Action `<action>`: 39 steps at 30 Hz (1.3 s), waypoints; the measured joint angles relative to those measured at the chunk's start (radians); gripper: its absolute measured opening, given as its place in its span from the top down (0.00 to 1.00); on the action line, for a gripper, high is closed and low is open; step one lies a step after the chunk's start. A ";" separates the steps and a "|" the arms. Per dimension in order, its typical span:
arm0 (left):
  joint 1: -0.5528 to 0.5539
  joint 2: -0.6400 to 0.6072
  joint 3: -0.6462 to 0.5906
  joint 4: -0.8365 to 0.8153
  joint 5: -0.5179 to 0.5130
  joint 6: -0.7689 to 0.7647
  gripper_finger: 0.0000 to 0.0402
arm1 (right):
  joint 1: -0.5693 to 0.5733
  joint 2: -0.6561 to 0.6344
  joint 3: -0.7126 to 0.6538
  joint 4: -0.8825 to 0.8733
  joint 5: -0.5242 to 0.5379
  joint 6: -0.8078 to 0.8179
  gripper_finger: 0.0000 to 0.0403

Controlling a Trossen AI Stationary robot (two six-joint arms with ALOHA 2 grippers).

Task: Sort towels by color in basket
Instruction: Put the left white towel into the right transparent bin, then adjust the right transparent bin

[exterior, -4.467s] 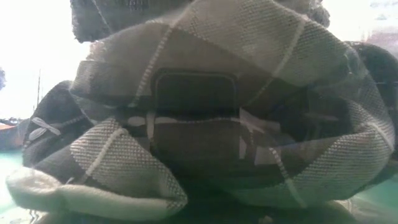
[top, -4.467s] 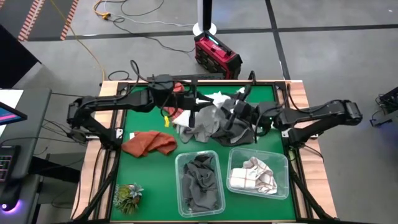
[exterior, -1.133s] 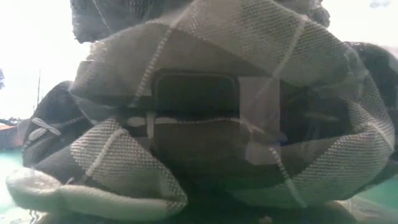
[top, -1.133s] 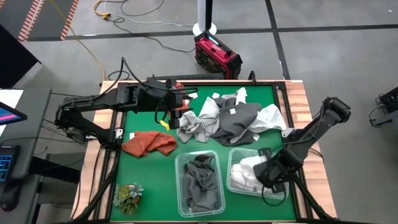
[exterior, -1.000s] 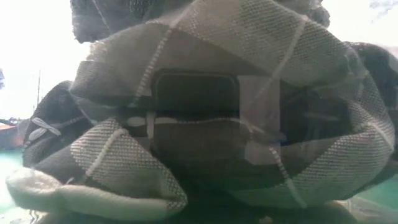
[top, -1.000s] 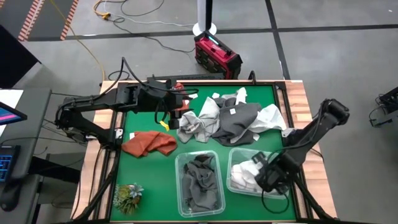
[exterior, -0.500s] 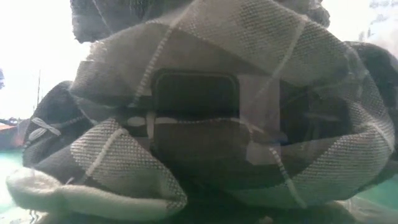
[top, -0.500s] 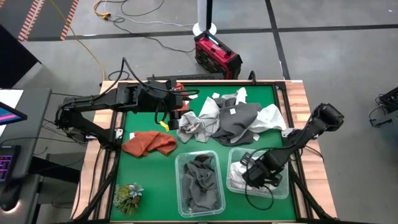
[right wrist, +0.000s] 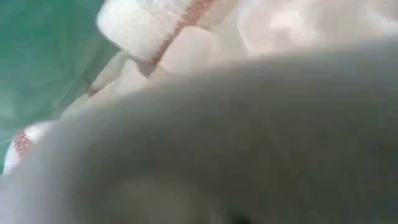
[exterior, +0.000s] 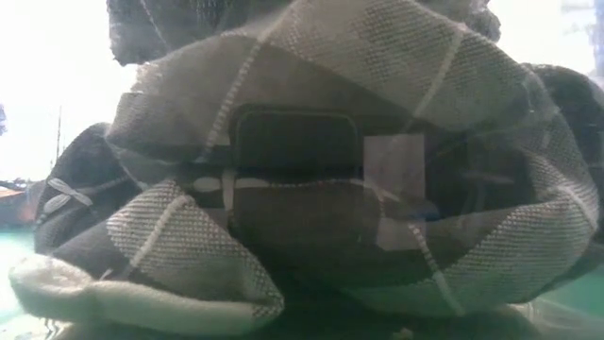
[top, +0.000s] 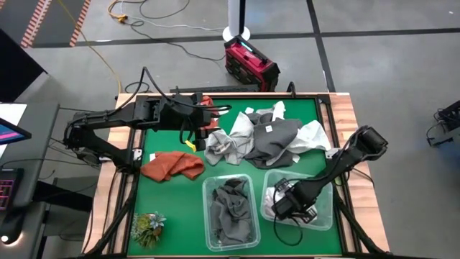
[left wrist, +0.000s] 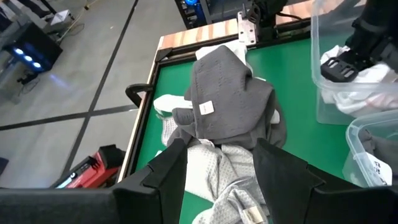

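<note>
Two bins [top: 231,210] are partly filled, a mixed towel heap [top: 262,137] remains unsorted behind the right claw [top: 286,201], whose grip cannot be told.

Soft woven cloth towels [top: 266,137], clear glossy plastic bins [top: 231,211], matt green mat [top: 172,191].

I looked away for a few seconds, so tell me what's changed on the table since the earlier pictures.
The right gripper left the towel pile, swung to the right-hand bin and pushed into the white towels there. The left gripper drew back slightly from the pile. Rust towel and dark-towel bin unchanged.
</note>
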State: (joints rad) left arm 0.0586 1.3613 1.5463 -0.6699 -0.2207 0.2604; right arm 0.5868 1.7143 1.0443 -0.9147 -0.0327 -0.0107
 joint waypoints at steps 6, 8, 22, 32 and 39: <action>0.000 0.000 0.000 0.001 0.000 -0.001 0.57 | 0.001 -0.064 0.013 -0.044 0.001 0.124 0.67; 0.000 0.000 0.000 0.001 0.000 -0.001 0.57 | -0.002 -0.090 0.037 -0.085 0.006 0.175 0.60; 0.000 0.000 0.000 0.001 0.000 -0.006 0.57 | 0.008 -0.155 0.291 -0.418 0.010 0.225 0.37; 0.000 0.000 0.000 -0.020 0.000 -0.013 0.57 | -0.024 -0.194 0.380 -0.612 0.132 0.236 0.37; 0.000 0.000 0.000 -0.022 0.000 -0.022 0.57 | -0.176 -0.228 0.381 -0.588 0.411 0.290 0.37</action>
State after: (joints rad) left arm 0.0586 1.3613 1.5463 -0.6918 -0.2207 0.2386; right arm 0.4107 1.4861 1.4254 -1.5029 0.3783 0.2791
